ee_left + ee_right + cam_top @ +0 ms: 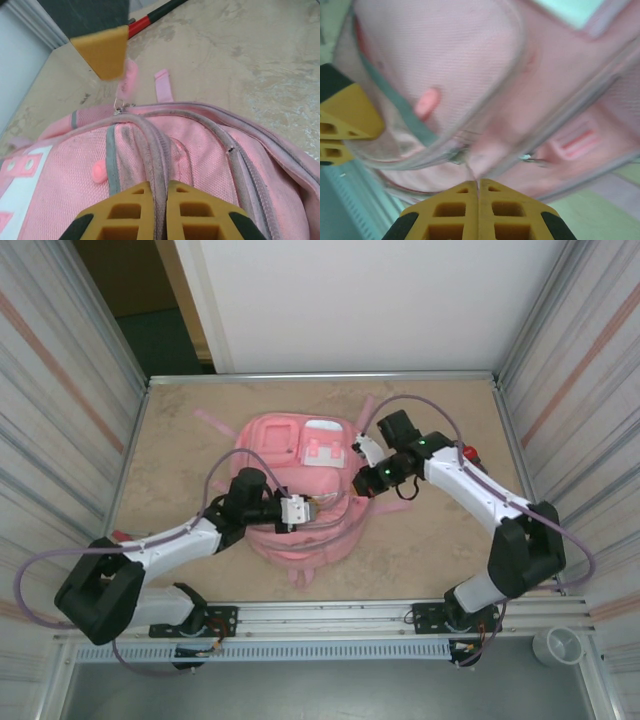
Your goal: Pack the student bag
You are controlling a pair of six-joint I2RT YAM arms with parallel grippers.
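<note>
**Working the zip on the student bag, packing not done as far as I can see**

So the student bag (268, 438) is lying flat in the middle of the surface (180, 440), front pockets and the white patch (322, 428) facing up, straps trailing off toward 10, 1 and 3 o'clock.

The left end effector (159, 187) is pressed together on a raised zip ridge near the middle of the bag, with the pink seam pinched right between its pads. The right end effector (478, 189) sits at the bag's 3 o'clock edge, also pressed together, and a thin strand runs from the slider into the gap between its fingers. My read is it's pinching the zip pull (119, 105). One arm anchors the fabric while the other hauls on the zip, I guess.

Progress-wise:
- The zip lines I can see from the left wrist look closed up, no gaping compartment.
- Can't tell if anything is inside; nothing pokes out.
- A red-handled tool (470, 453) lies out at 3 o'clock, well apart from the bag, beside the right arm. If that's meant to go in, it hasn't.

Honestly can't say from this whether the zip is being opened or closed. I'd guess early-to-middle, with the actual loading left to do.
</note>
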